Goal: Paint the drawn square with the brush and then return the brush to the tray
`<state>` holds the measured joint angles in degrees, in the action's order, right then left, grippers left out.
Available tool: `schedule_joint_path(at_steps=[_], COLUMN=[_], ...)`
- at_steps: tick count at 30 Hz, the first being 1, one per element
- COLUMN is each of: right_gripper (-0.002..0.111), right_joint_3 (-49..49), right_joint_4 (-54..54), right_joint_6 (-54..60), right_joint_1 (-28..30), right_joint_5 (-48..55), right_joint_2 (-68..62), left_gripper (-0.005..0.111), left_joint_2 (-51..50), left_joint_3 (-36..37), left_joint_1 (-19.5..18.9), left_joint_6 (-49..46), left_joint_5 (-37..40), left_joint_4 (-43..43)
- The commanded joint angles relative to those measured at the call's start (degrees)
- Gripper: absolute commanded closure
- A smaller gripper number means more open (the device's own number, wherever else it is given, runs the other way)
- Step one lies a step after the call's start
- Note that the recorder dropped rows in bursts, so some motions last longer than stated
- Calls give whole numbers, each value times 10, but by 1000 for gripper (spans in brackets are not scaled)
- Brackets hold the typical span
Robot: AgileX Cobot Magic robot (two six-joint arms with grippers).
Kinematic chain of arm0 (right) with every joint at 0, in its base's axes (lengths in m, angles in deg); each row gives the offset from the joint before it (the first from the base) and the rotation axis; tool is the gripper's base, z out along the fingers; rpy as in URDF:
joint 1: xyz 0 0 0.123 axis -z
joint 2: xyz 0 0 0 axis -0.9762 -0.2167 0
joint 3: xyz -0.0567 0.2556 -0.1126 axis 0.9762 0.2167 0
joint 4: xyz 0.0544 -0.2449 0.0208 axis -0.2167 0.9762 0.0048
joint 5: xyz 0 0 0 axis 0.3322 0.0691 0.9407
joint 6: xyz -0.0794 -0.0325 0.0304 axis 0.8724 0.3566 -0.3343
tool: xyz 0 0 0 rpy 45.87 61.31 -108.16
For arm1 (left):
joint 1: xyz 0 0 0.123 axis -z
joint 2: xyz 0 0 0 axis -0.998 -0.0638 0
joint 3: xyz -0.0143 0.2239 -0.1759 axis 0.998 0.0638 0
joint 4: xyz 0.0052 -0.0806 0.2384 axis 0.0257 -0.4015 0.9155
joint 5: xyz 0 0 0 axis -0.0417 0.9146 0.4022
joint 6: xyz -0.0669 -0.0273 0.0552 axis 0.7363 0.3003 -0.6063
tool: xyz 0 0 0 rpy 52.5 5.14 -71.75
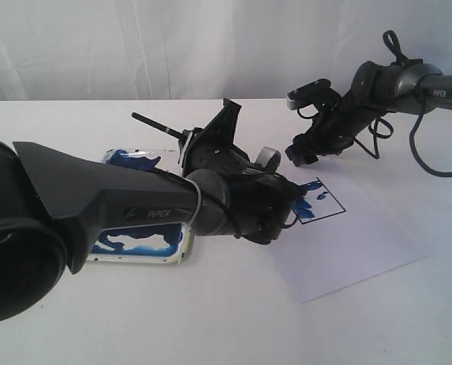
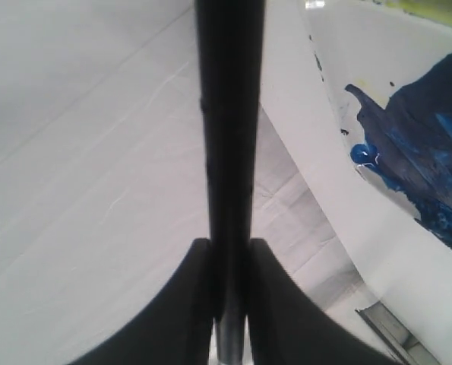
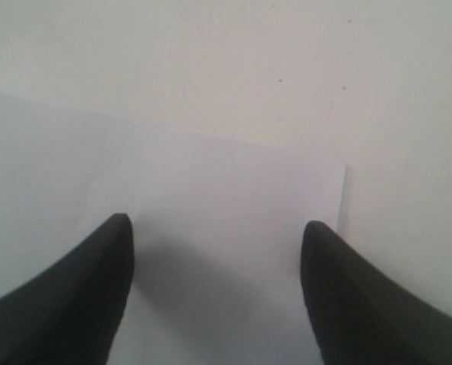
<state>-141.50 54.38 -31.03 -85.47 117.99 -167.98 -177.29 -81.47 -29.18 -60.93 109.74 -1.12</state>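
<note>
Exterior view: we see the thin black brush (image 1: 159,125) slanting up left of centre, near the glossy cream tray (image 1: 146,259) smeared blue. The blue-blotched drawn square (image 1: 322,199) lies right of centre on matte white paper (image 1: 355,243).

Left wrist view: the left gripper (image 2: 229,251) has its jaws pinched on the brush shaft.

Right wrist view: the right gripper (image 3: 218,236) has its jaws spread wide, empty, above the paper.

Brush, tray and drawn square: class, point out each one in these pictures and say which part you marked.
brush (image 1: 157,125), exterior view, on the bare handle near its end.
tray (image 1: 134,259), exterior view, on its near rim.
drawn square (image 1: 320,201), exterior view, on the blue-smeared inside.
</note>
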Motion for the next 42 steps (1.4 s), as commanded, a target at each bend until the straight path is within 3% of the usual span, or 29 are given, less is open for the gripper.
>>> schedule_joint_path(at_steps=[1, 12, 42], right_gripper=[48, 48, 48], right_joint_3=[12, 12, 12], right_joint_4=[41, 41, 41], right_joint_6=[9, 9, 9], right_joint_1=[0, 0, 0], right_joint_5=[30, 30, 30], right_joint_2=[-25, -25, -25], left_gripper=[107, 107, 107], left_joint_2=[1, 1, 1], left_joint_3=[2, 2, 2], left_joint_1=[15, 36, 35], left_joint_6=[9, -4, -24], left_joint_5=[3, 3, 55], left_joint_4=[11, -27, -135])
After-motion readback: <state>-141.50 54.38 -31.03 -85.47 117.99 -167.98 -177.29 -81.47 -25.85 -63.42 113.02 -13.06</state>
